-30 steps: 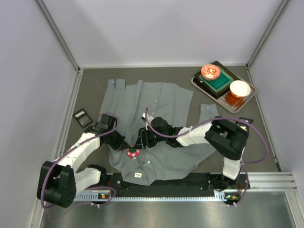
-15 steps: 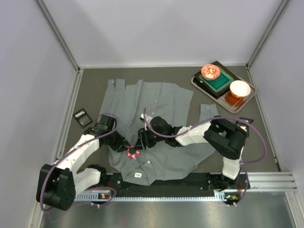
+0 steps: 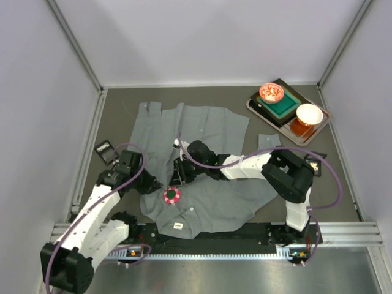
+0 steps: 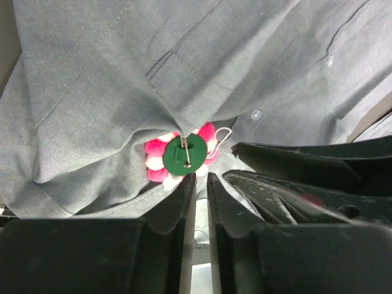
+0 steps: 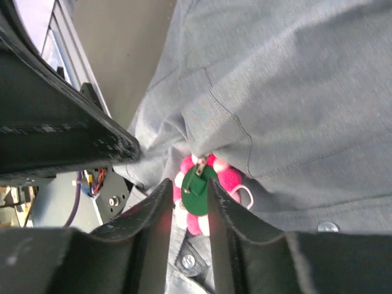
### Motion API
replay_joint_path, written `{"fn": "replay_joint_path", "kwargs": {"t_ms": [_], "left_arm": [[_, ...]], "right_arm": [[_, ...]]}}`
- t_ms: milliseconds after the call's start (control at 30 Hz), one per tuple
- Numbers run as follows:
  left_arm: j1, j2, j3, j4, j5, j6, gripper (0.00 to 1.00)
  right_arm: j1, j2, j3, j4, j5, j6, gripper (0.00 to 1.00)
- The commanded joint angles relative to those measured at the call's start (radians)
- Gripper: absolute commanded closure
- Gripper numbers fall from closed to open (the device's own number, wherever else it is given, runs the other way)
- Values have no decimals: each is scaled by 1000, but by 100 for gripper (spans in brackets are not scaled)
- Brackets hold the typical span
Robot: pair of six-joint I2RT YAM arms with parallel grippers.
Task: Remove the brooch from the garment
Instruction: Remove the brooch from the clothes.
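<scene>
The pink-and-green brooch (image 3: 171,196) sits pinned on the grey garment (image 3: 208,131). Left tool (image 4: 201,180) and right tool (image 5: 188,184) hover near it, jaws slightly parted, gripping nothing.

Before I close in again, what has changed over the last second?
Both tools backed off the brooch: the left tool withdrew leftward and the right tool moved up the garment. Neither appears to hold anything. The brooch, now uncovered from above, stays pinned to the garment in the same spot. The tray is unmoved.
</scene>
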Motion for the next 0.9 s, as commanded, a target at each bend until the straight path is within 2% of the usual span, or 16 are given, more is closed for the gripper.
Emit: {"fn": "replay_joint_path", "kwargs": {"t_ms": [0, 133, 233, 400, 567, 867], "left_arm": [[1, -25, -104, 123, 67, -51, 85], [-1, 25, -149, 216, 112, -42, 89], [-1, 105, -145, 205, 113, -20, 93], [-1, 133, -194, 256, 123, -43, 97], [-1, 133, -203, 204, 75, -37, 100], [-1, 183, -206, 216, 78, -42, 100]], "right_arm": [[-8, 30, 90, -47, -57, -58, 75], [-8, 81, 124, -22, -123, -46, 85], [-6, 110, 145, -4, -187, -34, 92], [-4, 142, 137, 53, -207, -34, 100], [3, 161, 151, 64, -227, -41, 100], [14, 195, 177, 70, -236, -41, 100]]}}
